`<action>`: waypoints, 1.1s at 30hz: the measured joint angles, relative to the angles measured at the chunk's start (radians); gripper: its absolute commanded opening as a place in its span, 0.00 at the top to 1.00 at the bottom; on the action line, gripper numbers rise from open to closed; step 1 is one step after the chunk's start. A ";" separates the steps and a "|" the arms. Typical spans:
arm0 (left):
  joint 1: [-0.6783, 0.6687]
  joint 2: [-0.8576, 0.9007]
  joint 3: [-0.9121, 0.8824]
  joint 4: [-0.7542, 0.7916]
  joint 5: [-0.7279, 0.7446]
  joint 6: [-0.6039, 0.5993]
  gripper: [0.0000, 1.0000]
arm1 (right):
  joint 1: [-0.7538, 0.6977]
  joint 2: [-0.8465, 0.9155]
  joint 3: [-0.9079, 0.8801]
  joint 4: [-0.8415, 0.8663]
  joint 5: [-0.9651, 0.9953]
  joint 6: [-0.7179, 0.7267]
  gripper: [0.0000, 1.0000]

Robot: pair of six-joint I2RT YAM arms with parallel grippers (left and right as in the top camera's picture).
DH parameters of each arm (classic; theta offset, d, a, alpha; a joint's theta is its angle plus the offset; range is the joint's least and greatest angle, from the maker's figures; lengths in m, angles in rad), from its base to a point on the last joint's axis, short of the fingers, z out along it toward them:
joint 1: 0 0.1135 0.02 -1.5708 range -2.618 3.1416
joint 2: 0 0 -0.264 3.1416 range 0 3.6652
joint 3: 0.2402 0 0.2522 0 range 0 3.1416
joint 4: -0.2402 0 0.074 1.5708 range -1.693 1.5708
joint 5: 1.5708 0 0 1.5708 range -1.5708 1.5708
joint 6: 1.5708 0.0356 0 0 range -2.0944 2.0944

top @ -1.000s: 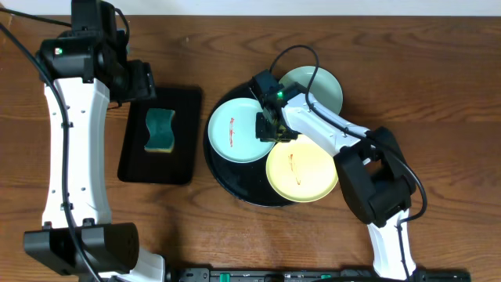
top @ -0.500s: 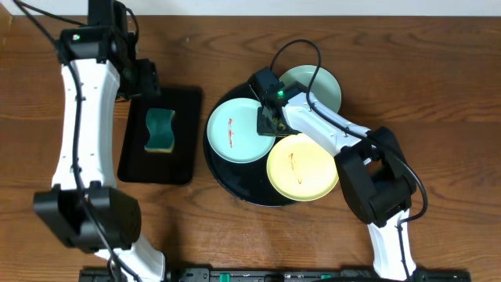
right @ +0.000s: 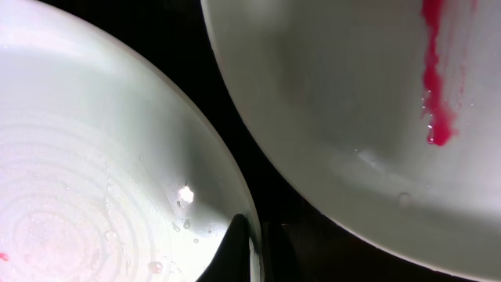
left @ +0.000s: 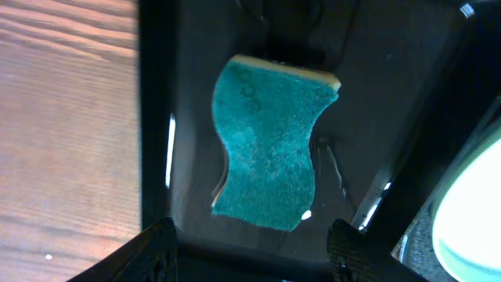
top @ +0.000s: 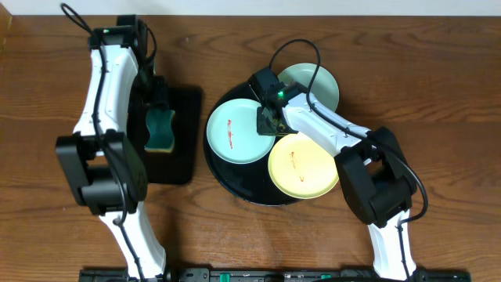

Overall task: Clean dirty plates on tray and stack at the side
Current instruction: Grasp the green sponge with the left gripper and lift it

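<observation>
Since the earlier overhead frame, my left arm has swung inward from the left of the bench to stand over the small rectangular black tray (top: 184, 160). The right arm has held its position among the plates.

1. Nearest me, on the large round glossy black tray (top: 239, 184), lies the pale yellow round plate (top: 304, 168). It bears a thin red smear.
2. Beyond it, on the round tray's left half, lies the first pale mint-blue round plate (top: 233, 133), also marked red. The right gripper (top: 270, 123) sits at this plate's right rim, between it and the yellow plate. The right wrist view shows a dark fingertip against a plate rim, and this gripper is shut.
3. Level with that, to the left, the left gripper (left: 254, 241) hovers spread wide over the teal waisted foam sponge (left: 270, 145). The sponge lies flat on the rectangular tray, ungrasped.
4. Farthest, the second pale mint-blue round plate (top: 317, 84) overlaps the round tray's far right rim. A red smear shows on it.

Status, by my judgement: early.
- No plate is stacked on the brown wooden bench (top: 438, 94) beside the round tray.
- Three plates remain soiled.
- Remaining steps: sponge pickup, wiping, then stacking all three plates.
</observation>
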 measured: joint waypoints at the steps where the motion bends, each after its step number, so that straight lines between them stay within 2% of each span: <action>1: 0.000 0.015 0.000 -0.005 0.003 0.002 0.38 | 0.000 0.000 -0.001 0.001 0.001 0.000 0.99; 6: 0.003 0.056 -0.025 -0.047 0.036 0.024 0.38 | 0.000 -0.002 -0.004 0.005 0.002 0.000 0.99; 15: 0.034 0.064 -0.160 0.115 0.055 0.053 0.38 | 0.000 -0.002 -0.005 0.008 0.003 0.000 0.99; 23: 0.063 0.064 -0.221 0.185 0.160 0.133 0.34 | 0.000 -0.002 -0.006 0.010 0.003 0.000 0.98; 29: 0.057 0.064 -0.267 0.223 0.185 0.158 0.34 | 0.000 -0.002 -0.006 0.011 0.003 0.000 0.98; 30: 0.057 0.064 -0.274 0.232 0.185 0.158 0.35 | 0.000 -0.002 -0.006 0.011 0.003 0.000 0.98; 33: 0.058 0.064 -0.294 0.250 0.185 0.162 0.53 | 0.000 -0.002 -0.006 0.012 0.003 0.000 0.97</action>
